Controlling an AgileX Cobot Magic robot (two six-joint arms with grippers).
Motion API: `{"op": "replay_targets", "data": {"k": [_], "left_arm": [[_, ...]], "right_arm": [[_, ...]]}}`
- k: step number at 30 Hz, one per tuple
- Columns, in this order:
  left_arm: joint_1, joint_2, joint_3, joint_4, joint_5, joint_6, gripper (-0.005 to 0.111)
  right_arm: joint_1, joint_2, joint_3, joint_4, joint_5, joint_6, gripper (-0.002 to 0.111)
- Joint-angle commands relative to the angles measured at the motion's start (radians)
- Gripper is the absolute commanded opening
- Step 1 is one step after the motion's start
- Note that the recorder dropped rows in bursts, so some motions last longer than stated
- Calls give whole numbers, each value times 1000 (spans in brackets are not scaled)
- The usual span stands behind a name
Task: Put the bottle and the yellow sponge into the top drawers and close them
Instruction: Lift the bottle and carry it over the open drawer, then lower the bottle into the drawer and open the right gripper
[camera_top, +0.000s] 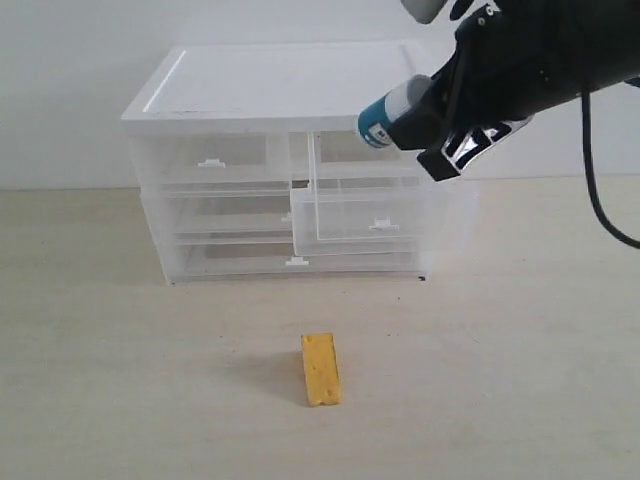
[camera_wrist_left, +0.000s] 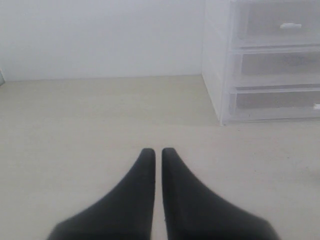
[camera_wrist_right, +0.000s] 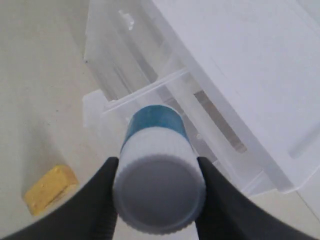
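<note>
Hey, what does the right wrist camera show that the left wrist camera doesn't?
Only the right wrist view: the small round bottle with white cap and teal label, clamped in the right gripper; the yellow sponge block lying on the pale table; the pulled-out clear plastic top drawer. Only the left wrist view: the left gripper, shut and empty. Both: the white-topped translucent drawer unit and the pale table.

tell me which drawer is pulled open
The top right half-width drawer, sticking out forward below the held bottle. The top left drawer and both full-width drawers sit flush.
</note>
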Motion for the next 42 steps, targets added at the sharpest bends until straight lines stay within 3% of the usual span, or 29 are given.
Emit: {"op": "replay_targets", "data": {"k": [1,4,6,16,32,35,40,42], "left_arm": [[4,-4,4,-7,-7,0,4],[4,-4,4,-7,-7,0,4],[4,-4,4,-7,-7,0,4],[4,-4,4,-7,-7,0,4],[4,-4,4,-7,-7,0,4],[4,-4,4,-7,-7,0,4],[4,-4,4,-7,-7,0,4],[4,-4,4,-7,-7,0,4]], "right_arm": [[-133,48,-12,347,72,-341,0],[-224,121,-20,619,201,-533,0],[-255,191,-68,674,319,-542,0],[-256,422,-238,662,379,-141,0],[-256,465,-259,585,408,115,0],[-256,465,-259,574,410,125,10],[-256,465,-259,574,404,134,53],[-256,465,-259,574,378,136,61]]}}
